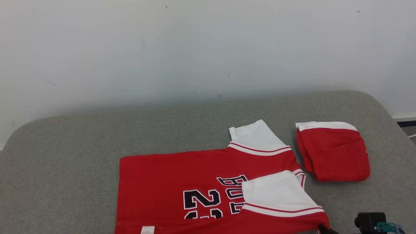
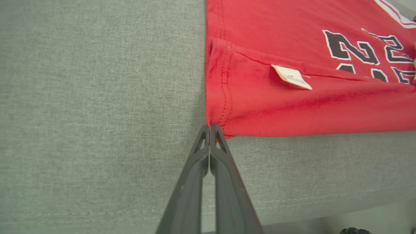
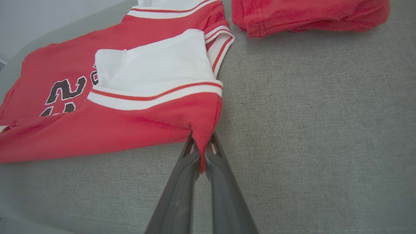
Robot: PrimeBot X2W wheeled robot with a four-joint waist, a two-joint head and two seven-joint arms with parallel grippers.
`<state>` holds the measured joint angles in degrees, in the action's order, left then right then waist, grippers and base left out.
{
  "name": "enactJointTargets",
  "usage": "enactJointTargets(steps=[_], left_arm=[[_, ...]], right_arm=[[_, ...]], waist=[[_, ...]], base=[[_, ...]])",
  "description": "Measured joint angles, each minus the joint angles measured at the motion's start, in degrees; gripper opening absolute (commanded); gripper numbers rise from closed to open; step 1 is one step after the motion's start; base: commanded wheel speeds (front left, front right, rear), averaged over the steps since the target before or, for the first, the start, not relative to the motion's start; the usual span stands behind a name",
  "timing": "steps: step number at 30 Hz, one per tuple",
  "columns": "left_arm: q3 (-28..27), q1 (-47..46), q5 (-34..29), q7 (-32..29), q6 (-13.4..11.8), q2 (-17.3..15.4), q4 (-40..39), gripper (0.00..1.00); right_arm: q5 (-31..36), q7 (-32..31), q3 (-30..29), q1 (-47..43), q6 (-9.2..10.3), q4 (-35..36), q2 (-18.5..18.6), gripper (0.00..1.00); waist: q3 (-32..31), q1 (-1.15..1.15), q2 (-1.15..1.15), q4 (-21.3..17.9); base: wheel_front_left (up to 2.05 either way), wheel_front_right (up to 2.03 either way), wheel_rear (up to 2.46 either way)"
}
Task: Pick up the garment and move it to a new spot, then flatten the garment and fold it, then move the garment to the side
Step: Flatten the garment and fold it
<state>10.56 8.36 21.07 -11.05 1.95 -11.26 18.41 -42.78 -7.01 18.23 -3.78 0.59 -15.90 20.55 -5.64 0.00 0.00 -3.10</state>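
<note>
Head view: the red jersey [image 1: 169,182] lies on the bench [image 1: 65,156], with folded red shorts [image 1: 334,152] just right of it. Left wrist view: the left tool [image 2: 209,128] is pinched shut on the jersey's hem corner. Right wrist view: the right tool [image 3: 201,152] nips its shoulder corner, likely ready for folding.

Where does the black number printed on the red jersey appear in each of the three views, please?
Head view: black number at lower centre.
Left wrist view: upper right.
Right wrist view: left side, beside the folded white sleeve.
Shared landmark: the red jersey on the grey cushion.
</note>
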Motion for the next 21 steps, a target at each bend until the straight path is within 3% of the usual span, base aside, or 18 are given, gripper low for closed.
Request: enactJointTargets(steps=[4,5,6,7,13,17,21], left_arm=[[0.1,0.9,0.6,-2.7,-1.0,-0.1,-3.7,0.00],[0.4,0.8,0.6,-3.5,-1.0,-0.3,-4.5,0.31],[0.8,0.8,0.5,-4.3,-1.1,-0.6,-5.1,0.91],[1.0,0.8,0.1,-4.7,-1.6,-0.8,-5.7,1.00],[1.2,0.7,-1.4,-7.7,-3.2,-1.5,-8.5,1.00],[0.8,0.2,-1.6,-7.5,-4.3,-1.5,-10.7,1.00],[1.2,-3.1,-2.9,-4.9,-3.9,-1.5,-13.8,1.00]], right_arm=[[0.0,-1.6,-0.2,-1.2,1.51,1.5,0.7,0.00],[0.0,-2.0,-0.3,-1.4,1.66,1.9,0.7,0.39],[-0.1,-2.4,-0.3,-1.7,2.02,2.3,0.7,1.00],[-0.1,-3.1,-0.2,-1.9,2.16,2.6,0.7,1.00],[0.0,-4.4,-0.2,-1.8,3.53,3.6,1.1,1.00],[1.1,-3.8,-0.7,-1.5,4.04,5.2,1.2,1.00],[1.8,-1.0,-2.8,-0.8,5.00,7.3,0.9,1.00]], waist=[[0.4,0.00,0.00,-0.3],[0.5,0.00,0.00,-0.3],[0.6,0.00,0.00,-0.3],[0.7,0.00,0.00,-0.2],[1.2,0.00,0.00,-0.1],[1.1,0.01,0.00,0.0],[0.4,0.00,0.00,0.0]], base=[[0.00,0.00,0.00],[0.00,0.00,0.00],[0.00,0.00,0.00],[0.00,0.00,0.00],[0.00,0.00,0.00],[0.00,0.00,0.00],[0.00,0.00,0.00]])
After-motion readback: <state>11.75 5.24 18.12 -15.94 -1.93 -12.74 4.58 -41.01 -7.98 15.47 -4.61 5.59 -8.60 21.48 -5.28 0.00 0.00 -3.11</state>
